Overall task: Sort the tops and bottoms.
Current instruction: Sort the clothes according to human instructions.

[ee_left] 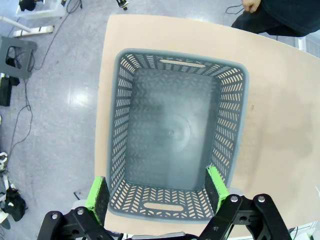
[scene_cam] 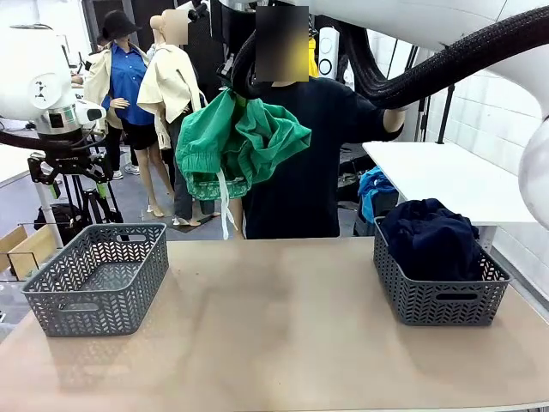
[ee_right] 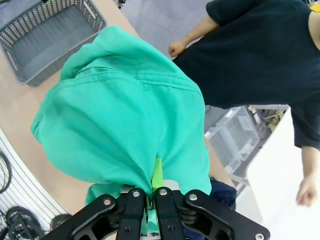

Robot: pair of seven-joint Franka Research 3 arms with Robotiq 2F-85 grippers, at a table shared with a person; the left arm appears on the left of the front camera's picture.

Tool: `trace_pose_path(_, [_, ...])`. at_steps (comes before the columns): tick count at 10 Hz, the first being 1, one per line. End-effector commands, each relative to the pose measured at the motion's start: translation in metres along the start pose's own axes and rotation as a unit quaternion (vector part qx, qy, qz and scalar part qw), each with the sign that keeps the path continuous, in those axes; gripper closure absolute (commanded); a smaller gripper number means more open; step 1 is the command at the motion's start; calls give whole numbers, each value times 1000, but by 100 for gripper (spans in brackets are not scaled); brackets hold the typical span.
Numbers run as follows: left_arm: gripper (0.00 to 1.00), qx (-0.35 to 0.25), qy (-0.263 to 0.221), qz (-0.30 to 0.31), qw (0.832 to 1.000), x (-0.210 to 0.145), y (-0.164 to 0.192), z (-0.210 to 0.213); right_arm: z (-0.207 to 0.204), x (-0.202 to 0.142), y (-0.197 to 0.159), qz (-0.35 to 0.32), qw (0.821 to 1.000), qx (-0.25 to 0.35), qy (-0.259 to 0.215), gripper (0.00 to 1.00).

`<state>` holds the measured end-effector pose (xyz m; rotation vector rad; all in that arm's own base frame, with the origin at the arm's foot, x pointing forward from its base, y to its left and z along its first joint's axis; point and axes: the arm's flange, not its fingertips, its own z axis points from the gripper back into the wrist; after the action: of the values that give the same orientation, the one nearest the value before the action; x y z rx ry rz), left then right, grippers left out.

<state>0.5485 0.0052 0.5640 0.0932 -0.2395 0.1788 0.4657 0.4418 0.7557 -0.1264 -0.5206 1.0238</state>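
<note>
Front view: green garment [scene_cam: 236, 142] hangs above table [scene_cam: 274, 335] middle.

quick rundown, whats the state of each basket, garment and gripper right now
left basket: empty, upright on the table
right basket: upright, holding dark navy clothes
green garment: lifted in the air, white cord hanging down
right gripper: shut on the green garment
left gripper: open, above the left basket

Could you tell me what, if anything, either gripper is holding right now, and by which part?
The right gripper is shut on a bunched fold of the green garment, which hangs above the table. The left gripper is open, holding nothing.
</note>
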Motion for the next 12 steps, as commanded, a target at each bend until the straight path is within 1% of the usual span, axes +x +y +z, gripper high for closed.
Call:
trace_pose_path(1, [0,-1,-2,-3,1000,2,3,2,4,-1,-1,-2,1000,-2,-2,100])
trace_pose_path(12, [0,-1,-2,-3,1000,2,3,2,4,-1,-1,-2,1000,-2,-2,100])
